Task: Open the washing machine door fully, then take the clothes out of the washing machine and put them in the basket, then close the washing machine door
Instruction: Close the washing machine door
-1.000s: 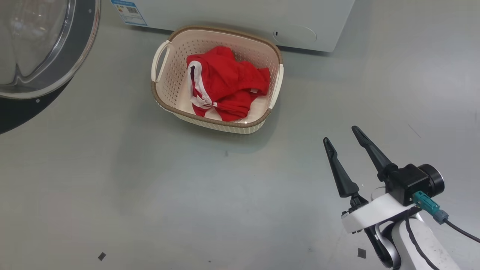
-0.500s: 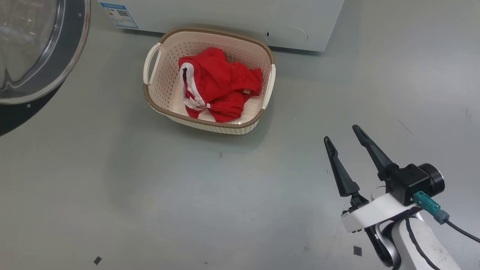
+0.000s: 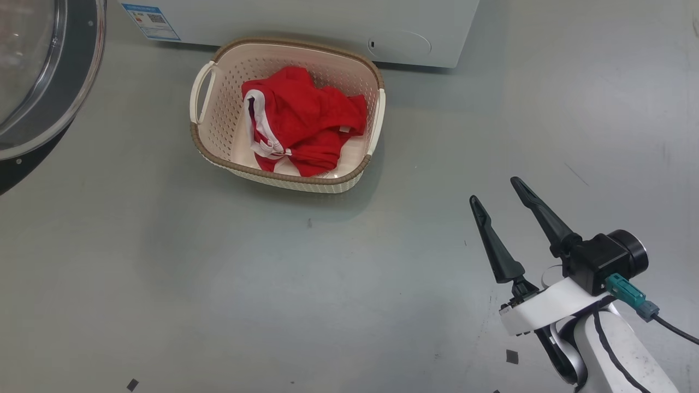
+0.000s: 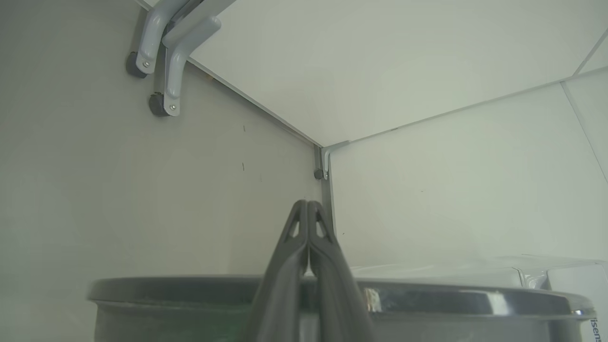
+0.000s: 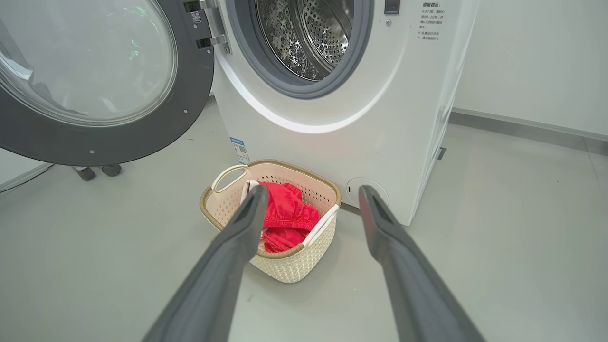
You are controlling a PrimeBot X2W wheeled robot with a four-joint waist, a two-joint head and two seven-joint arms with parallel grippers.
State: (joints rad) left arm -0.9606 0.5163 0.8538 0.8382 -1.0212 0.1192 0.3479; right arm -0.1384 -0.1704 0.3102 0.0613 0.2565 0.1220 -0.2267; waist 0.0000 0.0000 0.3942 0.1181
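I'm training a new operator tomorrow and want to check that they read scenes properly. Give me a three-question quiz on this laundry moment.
1. True or false: the washing machine door stands open.
2. Where are the clothes? A) in the drum B) in the basket C) on the floor
3. Fill in: the left gripper is shut, and the right gripper is ___.

Key: 1 true. 2 B. 3 open.
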